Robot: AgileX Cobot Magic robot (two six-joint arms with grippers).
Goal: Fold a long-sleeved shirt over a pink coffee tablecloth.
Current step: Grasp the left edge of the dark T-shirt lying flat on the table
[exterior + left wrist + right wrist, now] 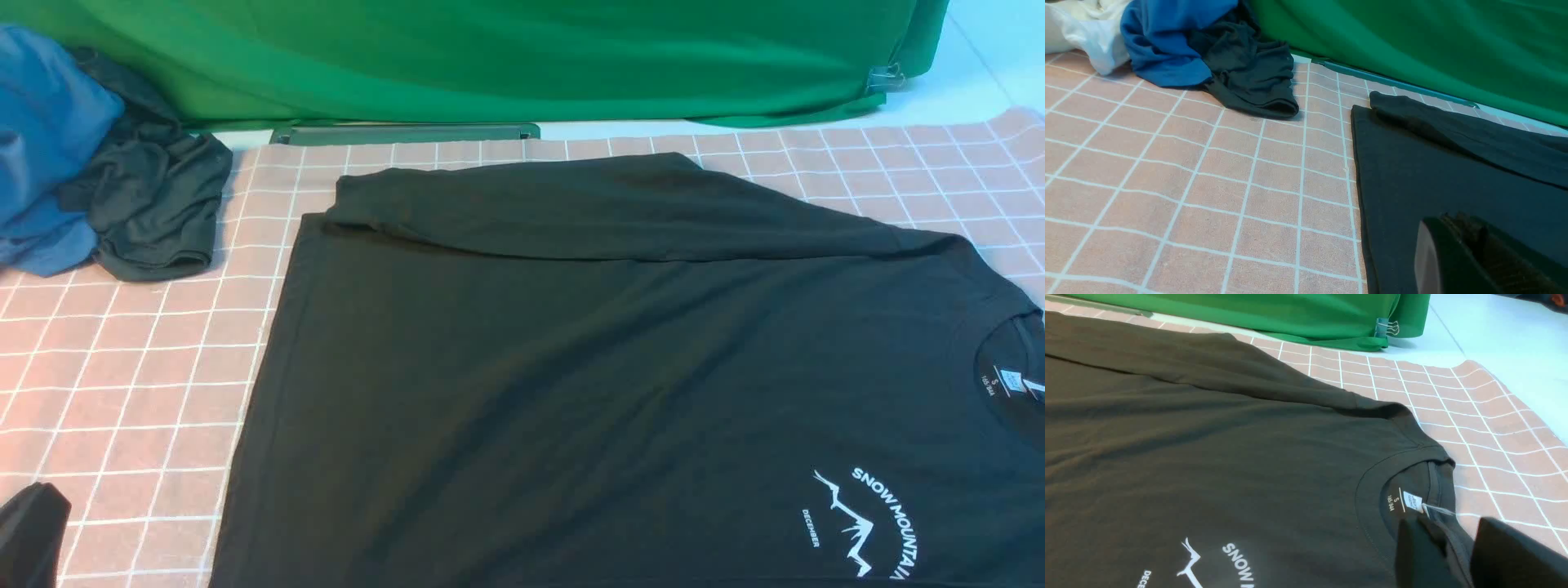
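Observation:
The long-sleeved shirt (pixel 571 367) lies flat on the pink coffee tablecloth (pixel 122 367), chest print up and collar to the right. Its far sleeve is folded across the body. My left gripper (pixel 1449 222) is shut with nothing seen between its fingers. It shows low at the near left (pixel 28 531), beside the shirt's hem (pixel 1433 171). My right gripper (pixel 1447 528) is open and held well above the table, near the collar. Nothing is between its fingers and the cloth lies flat. This gripper does not show in the front view.
A blue garment (pixel 41 147) and a smaller dark grey-green garment (pixel 155 204) are heaped at the far left, with a white cloth (pixel 1081 28) beside them. The green backdrop (pixel 490 57) hangs along the back, clipped at the right (pixel 886 77). A dark bar (pixel 404 133) lies at its foot.

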